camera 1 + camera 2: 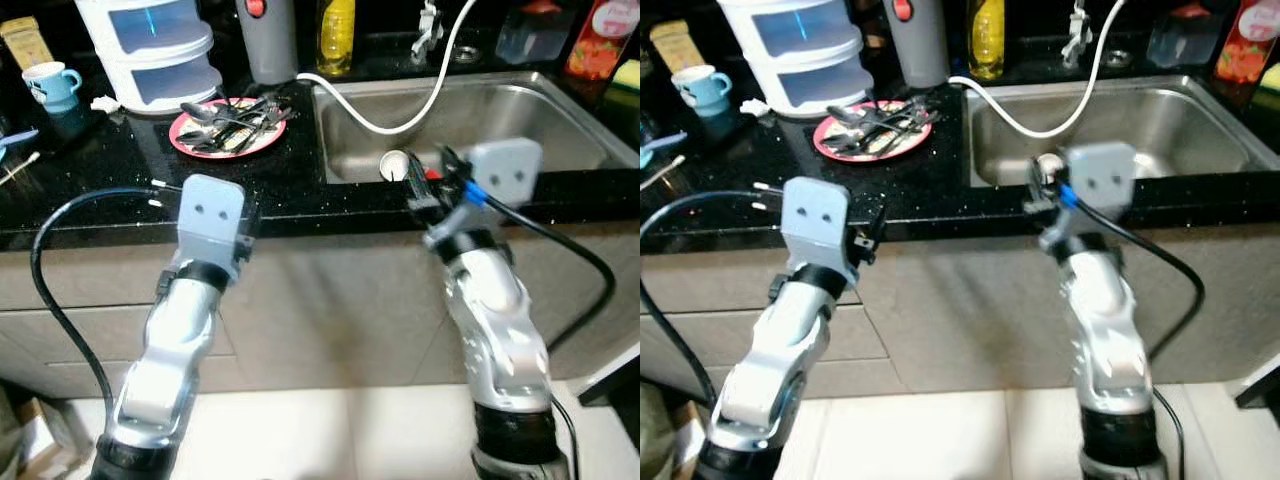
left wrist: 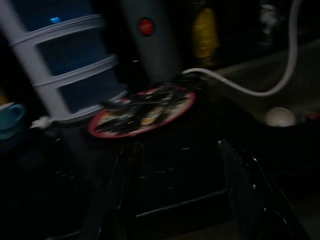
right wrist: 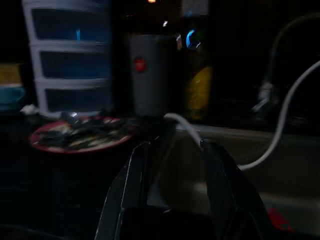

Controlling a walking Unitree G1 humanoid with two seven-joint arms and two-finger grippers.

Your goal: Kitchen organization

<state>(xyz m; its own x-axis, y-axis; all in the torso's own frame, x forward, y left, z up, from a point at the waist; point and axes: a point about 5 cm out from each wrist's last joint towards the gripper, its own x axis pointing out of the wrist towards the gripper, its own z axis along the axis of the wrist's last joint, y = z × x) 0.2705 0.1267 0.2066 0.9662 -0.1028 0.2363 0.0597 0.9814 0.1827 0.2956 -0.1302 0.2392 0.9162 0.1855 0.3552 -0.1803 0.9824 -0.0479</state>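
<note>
Black fingers of the left pincer [image 2: 180, 195] and right pincer [image 3: 172, 190] stand spread, empty, at the tabletop [image 1: 120, 170] edge. Beyond lies the red plate [image 1: 226, 128] heaped with cutlery [image 1: 235, 112], beside the sink [image 1: 560, 110]. Advance the left pincer low and level, then close on one utensil only.

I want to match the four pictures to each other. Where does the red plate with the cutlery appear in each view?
Left eye view: red plate on the black counter, left of the sink.
Right eye view: upper left of centre.
Left wrist view: beyond the open fingers.
Right wrist view: at the left.
Shared landmark: grey canister with a red button, just behind the plate.
</note>
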